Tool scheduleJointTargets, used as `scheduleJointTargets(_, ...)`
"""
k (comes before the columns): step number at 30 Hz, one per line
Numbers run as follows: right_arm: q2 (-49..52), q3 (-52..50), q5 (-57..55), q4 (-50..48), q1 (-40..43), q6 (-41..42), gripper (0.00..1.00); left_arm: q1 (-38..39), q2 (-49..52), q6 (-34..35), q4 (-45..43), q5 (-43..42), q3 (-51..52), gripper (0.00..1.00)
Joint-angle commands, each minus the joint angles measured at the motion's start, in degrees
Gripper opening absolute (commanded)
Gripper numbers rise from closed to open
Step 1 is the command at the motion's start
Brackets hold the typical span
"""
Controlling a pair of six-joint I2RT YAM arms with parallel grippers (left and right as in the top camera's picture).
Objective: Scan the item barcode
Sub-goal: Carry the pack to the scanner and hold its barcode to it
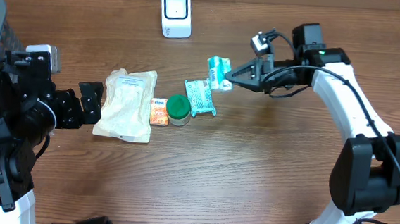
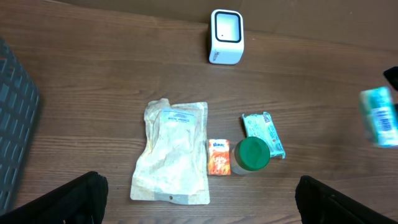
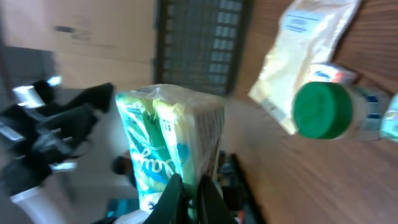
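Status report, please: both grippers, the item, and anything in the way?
Left gripper jaws open, holding nothing. Right gripper jaws shut on teal packet, held in the air. Nothing between packet and white scanner.

Right gripper (image 1: 232, 77) has the teal pack (image 1: 218, 71) pinched, up off the table (image 1: 252, 172) I think. White scanner (image 1: 176, 13) sits well apart.

Teal-and-white packet (image 1: 219, 72), green-lidded jar (image 1: 178, 108), orange sachet (image 1: 159, 113) — brown wood-grain table (image 1: 252, 172)

On the left wrist view I get the teal packet (image 2: 379, 117) only as a blur; the grey basket (image 2: 15, 118) at the desk's left edge is cut off.
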State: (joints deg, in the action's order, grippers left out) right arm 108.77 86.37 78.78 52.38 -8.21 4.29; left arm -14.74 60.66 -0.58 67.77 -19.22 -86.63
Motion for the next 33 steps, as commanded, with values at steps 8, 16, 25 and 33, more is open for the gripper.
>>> scheduleJointTargets(8, -1.7, 21.0, -39.8, 2.7, -12.1, 11.8, 0.04, -0.3, 0.1, -1.2, 0.0, 0.3, -1.1, 0.99)
scheduleJointTargets(16, 0.8, 34.5, -83.6, -5.3, -21.8, 7.2, 0.04, -0.3, 0.1, -1.2, 0.0, 0.3, -1.1, 1.00)
scheduleJointTargets(25, 12.8, 34.4, -97.2, -24.7, -22.7, -13.7, 0.04, -0.3, 0.1, -1.2, 0.0, 0.3, -1.1, 1.00)
scheduleJointTargets(33, 26.0, 34.4, -97.2, -48.7, -22.7, -36.2, 0.04, -0.3, 0.1, -1.2, 0.0, 0.3, -1.1, 0.99)
